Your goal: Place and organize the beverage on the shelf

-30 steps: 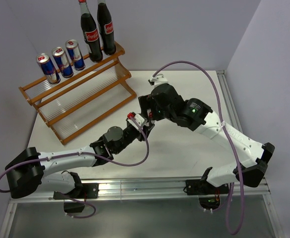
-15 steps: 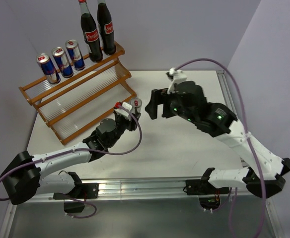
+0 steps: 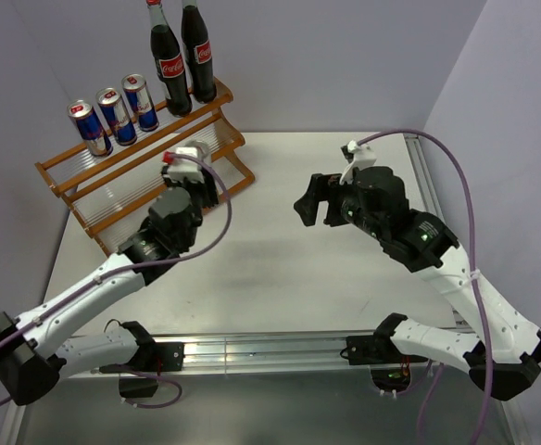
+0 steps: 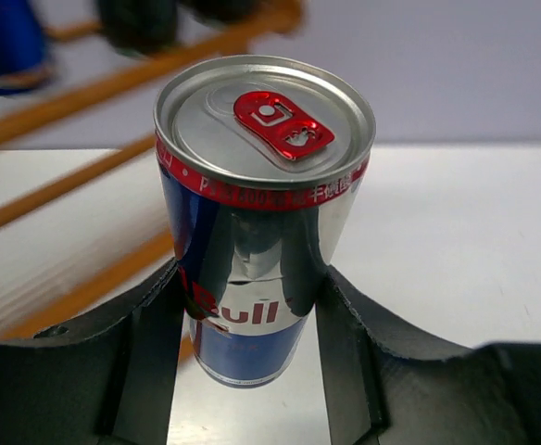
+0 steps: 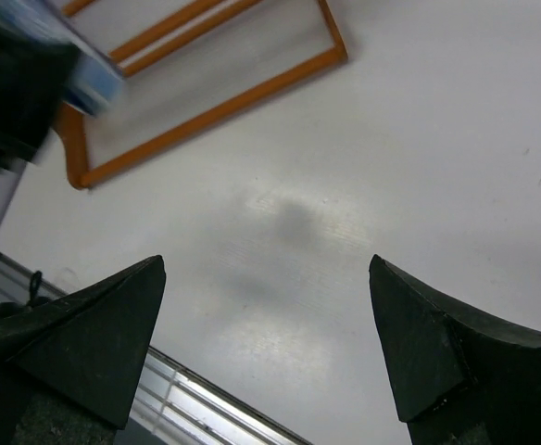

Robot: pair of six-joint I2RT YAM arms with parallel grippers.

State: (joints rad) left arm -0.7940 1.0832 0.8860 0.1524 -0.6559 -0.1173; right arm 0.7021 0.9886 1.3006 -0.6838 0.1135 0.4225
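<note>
- Your left hand (image 4: 252,278) is clamped on the fourth can (image 4: 266,139), gripping its lower body. The can is upright, lid up and clear of the surface (image 3: 280,269).
- The left arm has swung away from the middle of the surface. It now carries the can over the right end of the shelf (image 3: 113,199), which sits in the far-left corner.
- A second ago both hands met mid-surface around this can. Half a second ago the left one alone had it, just off the shelf's near-right corner.
- Your right hand (image 5: 266,278) has pulled back toward the right edge. Its fingers are spread wide with nothing between them, only bare surface below.
- So the handover looks finished, and only the placing is left.
- The shelf load is unchanged: three cans (image 3: 116,116) and two bottles (image 3: 170,65) stand on the top tier.
- From the top view you cannot tell which tier the can is heading for, and it is not yet set down.
</note>
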